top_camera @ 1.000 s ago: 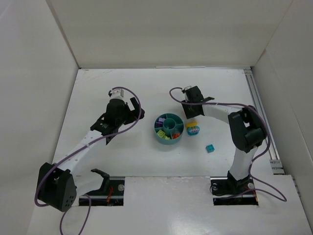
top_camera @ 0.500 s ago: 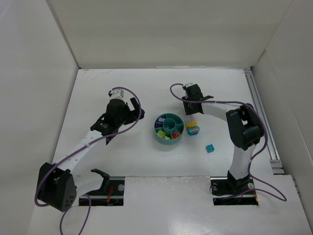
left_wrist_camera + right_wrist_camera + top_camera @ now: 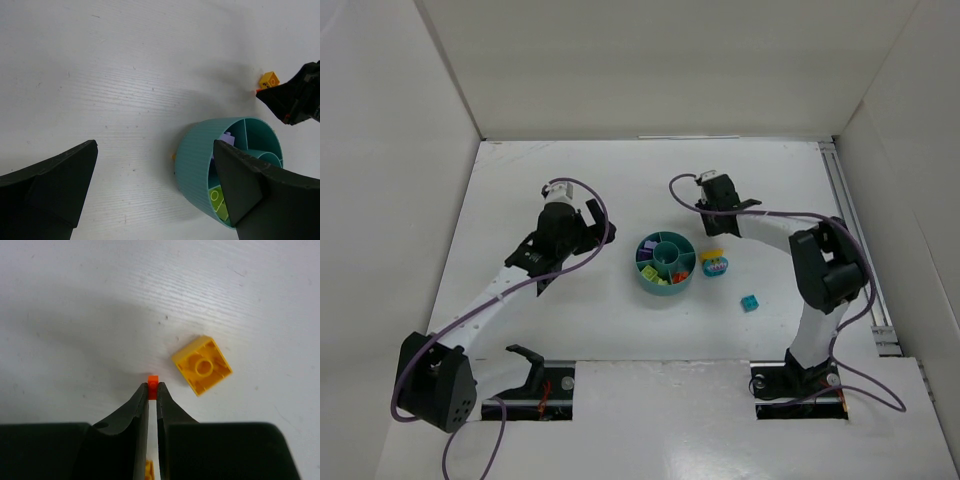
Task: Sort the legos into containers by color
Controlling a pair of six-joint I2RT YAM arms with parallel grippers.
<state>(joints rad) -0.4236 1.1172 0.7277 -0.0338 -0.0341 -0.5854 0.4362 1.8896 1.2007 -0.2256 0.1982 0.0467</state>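
Compared with the overhead frame half a second earlier, we see the right wrist [image 3: 720, 190] shifted slightly rightward. The left arm [image 3: 520, 270], the round teal dish [image 3: 644, 276] and the loose bricks lie as before.

The right jaws are pressed together on a tiny orange brick [image 3: 152, 379], which protrudes just beyond their tips, close over the worktop [image 3: 75, 300]. Only its square end shows, so we cannot tell its long axis. Just beside it, to the right in the wrist view, lies a yellow brick [image 3: 202, 365], apart from the jaws. Its hollow underside faces up, with one round tube at the centre. It is square, and its edges run oblique to the jaws.

The left jaws are spread wide and grip nothing, with the dish ahead of them. In the dish we note a purple brick [image 3: 227, 141] in one wedge and a yellow-green brick [image 3: 218, 198] in another. A teal brick [image 3: 750, 302] lies on the worktop, well apart from the dish.
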